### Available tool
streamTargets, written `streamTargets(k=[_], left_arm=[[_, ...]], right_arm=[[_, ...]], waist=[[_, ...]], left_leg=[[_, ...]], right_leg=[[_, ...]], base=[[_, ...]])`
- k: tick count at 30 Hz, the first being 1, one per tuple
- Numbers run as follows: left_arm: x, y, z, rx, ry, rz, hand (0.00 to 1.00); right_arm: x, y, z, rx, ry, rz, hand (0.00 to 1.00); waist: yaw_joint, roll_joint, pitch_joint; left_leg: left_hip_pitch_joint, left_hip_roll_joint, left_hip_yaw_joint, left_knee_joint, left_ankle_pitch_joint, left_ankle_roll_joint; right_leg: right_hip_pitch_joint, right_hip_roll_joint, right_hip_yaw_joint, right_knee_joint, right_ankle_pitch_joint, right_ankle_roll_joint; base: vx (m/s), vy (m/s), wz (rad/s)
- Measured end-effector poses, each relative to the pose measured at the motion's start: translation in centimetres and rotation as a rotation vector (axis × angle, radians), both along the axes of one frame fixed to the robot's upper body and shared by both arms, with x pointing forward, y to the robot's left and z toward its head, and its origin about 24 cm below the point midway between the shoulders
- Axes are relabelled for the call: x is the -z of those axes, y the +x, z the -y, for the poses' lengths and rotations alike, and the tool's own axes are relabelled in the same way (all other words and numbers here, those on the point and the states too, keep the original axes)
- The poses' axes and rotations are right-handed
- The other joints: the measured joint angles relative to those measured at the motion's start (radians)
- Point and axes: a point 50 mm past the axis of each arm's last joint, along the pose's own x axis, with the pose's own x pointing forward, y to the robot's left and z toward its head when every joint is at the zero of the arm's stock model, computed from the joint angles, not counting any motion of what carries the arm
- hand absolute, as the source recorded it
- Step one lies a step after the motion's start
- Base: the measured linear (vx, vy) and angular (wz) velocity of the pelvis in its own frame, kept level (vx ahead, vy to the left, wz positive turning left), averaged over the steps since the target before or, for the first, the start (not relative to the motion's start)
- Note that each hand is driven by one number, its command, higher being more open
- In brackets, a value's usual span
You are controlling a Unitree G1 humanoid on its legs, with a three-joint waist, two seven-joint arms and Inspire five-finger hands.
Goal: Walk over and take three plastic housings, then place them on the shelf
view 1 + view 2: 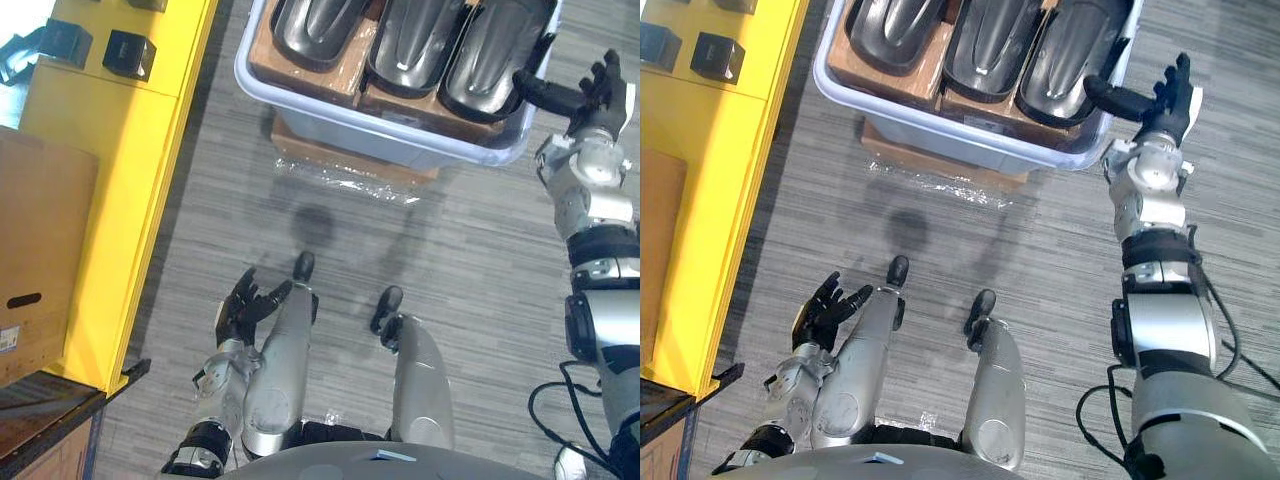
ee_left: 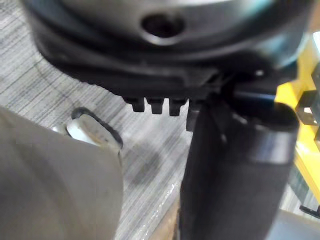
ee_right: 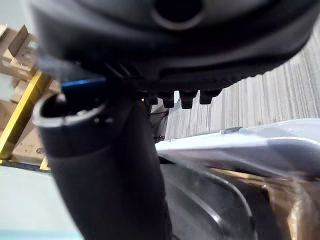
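At the top of the frame I lose the far ends of the three plastic housings [image 1: 405, 40] and of the grey bin [image 1: 400, 130] past the picture's edge. The bin covers most of the cardboard box [image 1: 310, 148] beneath it. The yellow shelf [image 1: 150, 150] is cut off at upper left, and the small black parts [image 1: 128, 53] on it are too small for me to identify. In the right wrist view, the blurred thumb of the right robot hand [image 3: 110, 165] hides much of the bin's inside.
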Motion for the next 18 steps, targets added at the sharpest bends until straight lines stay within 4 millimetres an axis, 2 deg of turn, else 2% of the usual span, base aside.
streamTargets(k=[3, 7, 10, 11, 18], left_arm=[[0.0, 0.0, -0.2, -0.025, -0.030, 0.006, 1.00], [0.0, -0.1, -0.3, -0.037, -0.056, 0.012, 1.00], [0.0, -0.1, -0.3, -0.037, -0.057, 0.014, 1.00], [0.1, -0.2, -0.4, -0.039, -0.056, 0.012, 1.00], [1.1, -1.3, -0.8, -0.062, -0.043, -0.038, 1.00]], right_arm=[[-1.9, 0.5, -0.8, -0.003, -0.079, -0.023, 1.00], [-2.8, 1.0, -1.8, -0.029, -0.139, -0.072, 1.00], [-3.0, 1.0, -1.5, -0.004, -0.197, -0.129, 1.00], [-3.4, 0.9, -1.2, 0.016, -0.225, -0.148, 0.00], [-2.8, 0.3, 1.0, 0.188, -0.265, -0.297, 0.00]], waist=[[0.004, 0.005, 0.007], [0.008, 0.012, 0.013], [0.018, 0.013, 0.015], [0.026, 0.014, 0.015], [0.038, 0.016, 0.017]], left_leg=[[-0.036, -0.002, -0.004, 0.038, -0.011, -0.006], [-0.076, -0.002, -0.010, 0.066, -0.015, -0.010], [-0.103, -0.002, -0.011, 0.085, -0.018, -0.013], [-0.114, -0.003, -0.014, 0.097, -0.019, -0.015], [-0.129, -0.003, -0.019, 0.115, -0.027, -0.011]], right_leg=[[-0.042, -0.005, 0.002, 0.050, -0.024, -0.010], [-0.086, -0.006, 0.004, 0.096, -0.041, -0.015], [-0.118, -0.008, 0.011, 0.125, -0.048, -0.019], [-0.129, -0.008, 0.011, 0.136, -0.050, -0.022], [-0.141, -0.009, 0.009, 0.158, -0.058, -0.023]], base=[[-0.07, -0.045, 0.03], [-0.06, -0.045, 0.01], [-0.04, -0.036, -0.01], [-0.04, -0.047, 0.01], [-0.02, -0.025, 0.02]])
